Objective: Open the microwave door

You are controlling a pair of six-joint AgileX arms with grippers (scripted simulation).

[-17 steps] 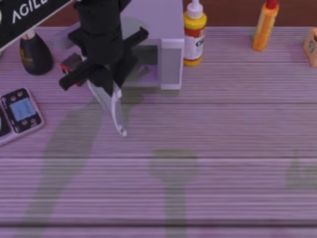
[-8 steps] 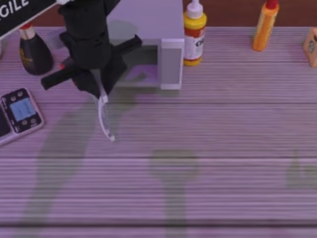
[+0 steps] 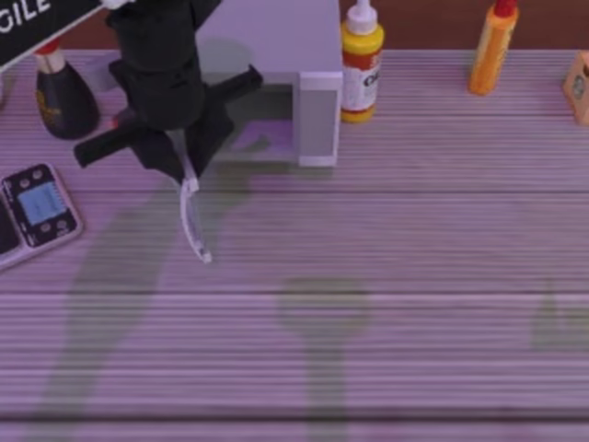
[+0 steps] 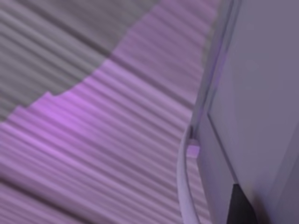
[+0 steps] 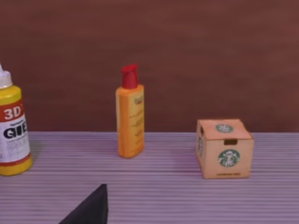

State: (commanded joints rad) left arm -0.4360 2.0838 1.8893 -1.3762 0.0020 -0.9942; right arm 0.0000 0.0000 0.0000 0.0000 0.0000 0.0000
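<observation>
A: Microwave (image 3: 276, 55) at the table's (image 3: 414, 276) far edge, left of centre. Microwave door (image 3: 191, 219) swung wide, edge-on from above, jutting toward the near side; cavity exposed.

B: Left gripper (image 3: 180, 164)?

A: At the door's handle-side end, under the black arm. Finger spread hidden from above; cannot tell whether it grips the door. Its wrist view shows only door frame (image 4: 205, 112), handle curve, table and a dark fingertip.

B: Right gripper?

A: Out of the top view. One dark tip (image 5: 88, 210) in its own wrist view, spread unreadable.

B: Change since a second ago?

A: Door opened further, then barely shifted over the last half second.
</observation>
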